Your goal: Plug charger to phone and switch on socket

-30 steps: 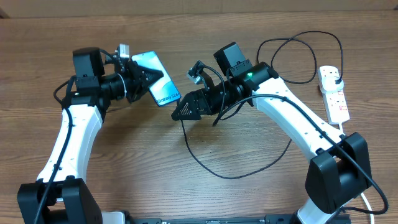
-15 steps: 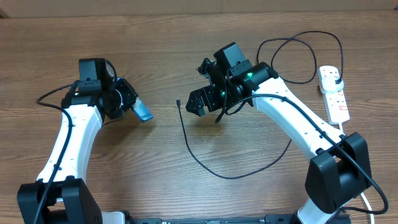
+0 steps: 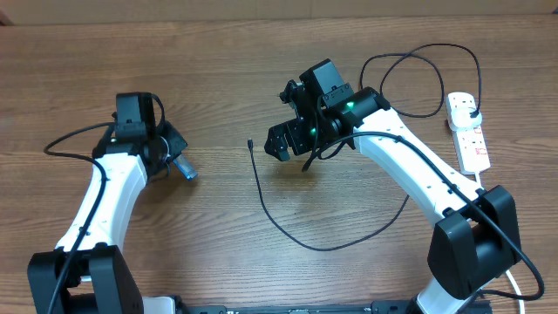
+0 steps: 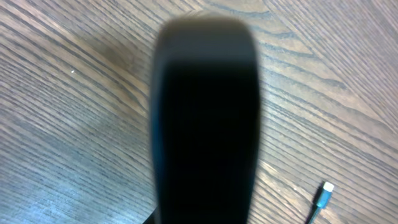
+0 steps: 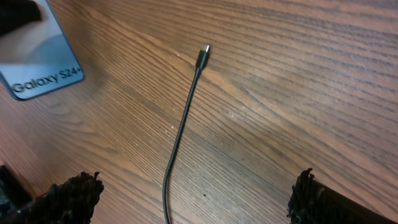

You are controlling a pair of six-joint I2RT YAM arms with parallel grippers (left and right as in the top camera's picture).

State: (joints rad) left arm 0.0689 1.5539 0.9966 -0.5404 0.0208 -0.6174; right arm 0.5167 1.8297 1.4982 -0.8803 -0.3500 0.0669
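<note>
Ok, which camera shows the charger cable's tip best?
The right wrist view: the cable tip lies sharp, close and unblocked there. Overhead, the tip is only a tiny speck, and the left wrist view catches it small and slightly soft in the bottom right corner.

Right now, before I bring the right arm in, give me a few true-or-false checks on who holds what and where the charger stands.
1. The right gripper is clamped on the charger. False: its fingers are spread wide with nothing between them.
2. The left gripper holds the phone. True.
3. The charger is plugged into the phone. False: its connector tip lies bare on the table, apart from the phone.
4. The charger's cable runs over to the socket on the robot's right. True.
</note>
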